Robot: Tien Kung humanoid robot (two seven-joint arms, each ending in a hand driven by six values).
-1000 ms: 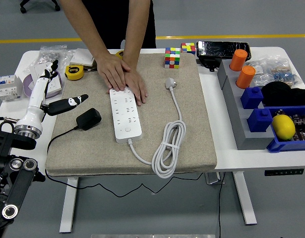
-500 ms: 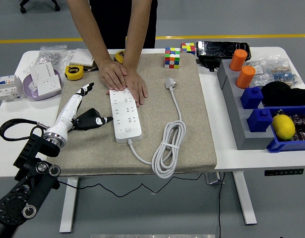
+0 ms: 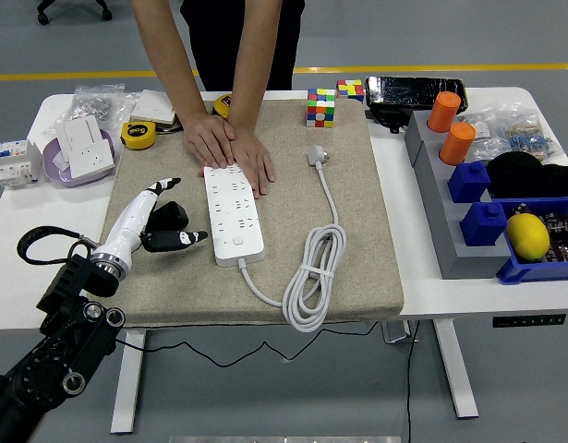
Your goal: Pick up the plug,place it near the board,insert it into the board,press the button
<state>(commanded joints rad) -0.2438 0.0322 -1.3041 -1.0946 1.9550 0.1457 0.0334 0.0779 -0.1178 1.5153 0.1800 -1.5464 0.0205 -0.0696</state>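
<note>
My left hand [image 3: 154, 221] reaches over the beige mat [image 3: 357, 268] on the white counter [image 3: 422, 305], fingers spread open on either side of the black plug [image 3: 169, 215], not yet closed on it. The plug sits just left of the white power board [image 3: 232, 214], not inserted. At the board's far end, a person's hands [image 3: 230, 148] press flat, one over the other. The board's own white cable [image 3: 313, 277] lies coiled to its right.
</note>
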